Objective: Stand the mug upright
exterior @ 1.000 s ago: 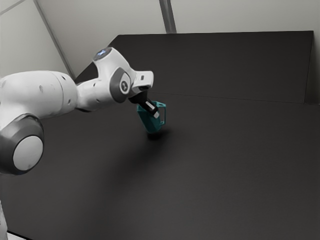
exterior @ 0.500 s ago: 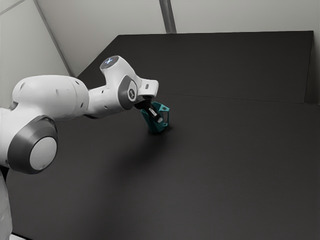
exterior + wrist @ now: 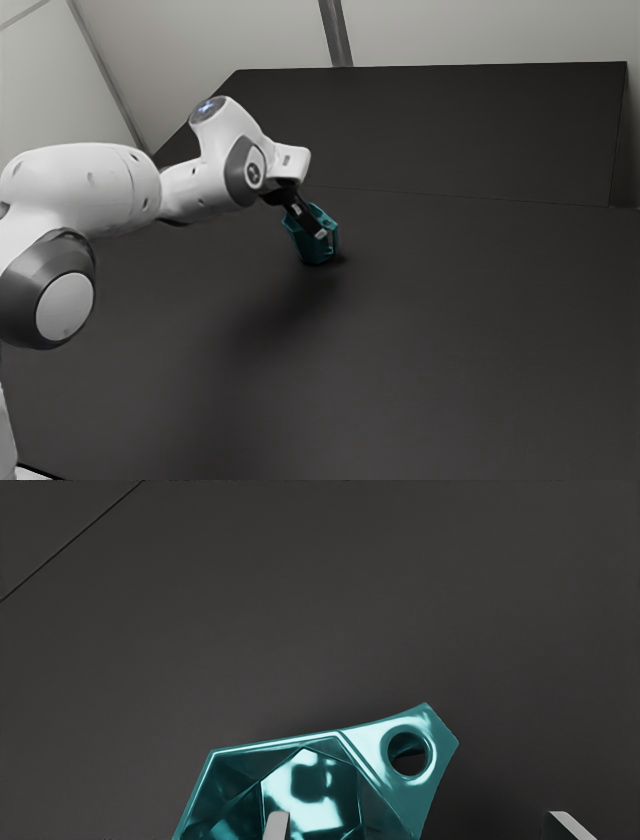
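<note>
A teal mug [image 3: 325,790] stands mouth up on the dark table [image 3: 450,350], close to upright if not wholly so, its narrow base apparently bearing the weight. The gripper [image 3: 424,825] slants over it, fingers spread wide — one across the mouth, the other out past the handle [image 3: 440,745] — a straddle that likely suits pinching the wall and handle between them, or letting them go. Nothing is clamped, so the mug's stance probably owes more to its base than to the hand.
</note>
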`<action>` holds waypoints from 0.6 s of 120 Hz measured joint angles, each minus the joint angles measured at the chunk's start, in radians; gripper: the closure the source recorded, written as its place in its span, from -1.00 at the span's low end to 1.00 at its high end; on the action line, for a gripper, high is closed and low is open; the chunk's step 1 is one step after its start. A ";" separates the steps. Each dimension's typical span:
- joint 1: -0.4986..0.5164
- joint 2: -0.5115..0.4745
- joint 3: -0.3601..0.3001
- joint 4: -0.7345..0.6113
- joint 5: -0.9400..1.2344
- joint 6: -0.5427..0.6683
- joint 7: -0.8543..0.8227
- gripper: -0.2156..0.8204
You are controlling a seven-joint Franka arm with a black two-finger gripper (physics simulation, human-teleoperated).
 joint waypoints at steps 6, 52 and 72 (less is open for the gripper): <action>0.001 -0.015 0.002 0.000 0.027 -0.018 -0.011 -0.49; 0.027 -0.155 0.014 0.064 0.342 -0.316 -0.231 -0.57; 0.054 -0.244 0.005 0.102 0.417 -0.453 -0.313 -0.58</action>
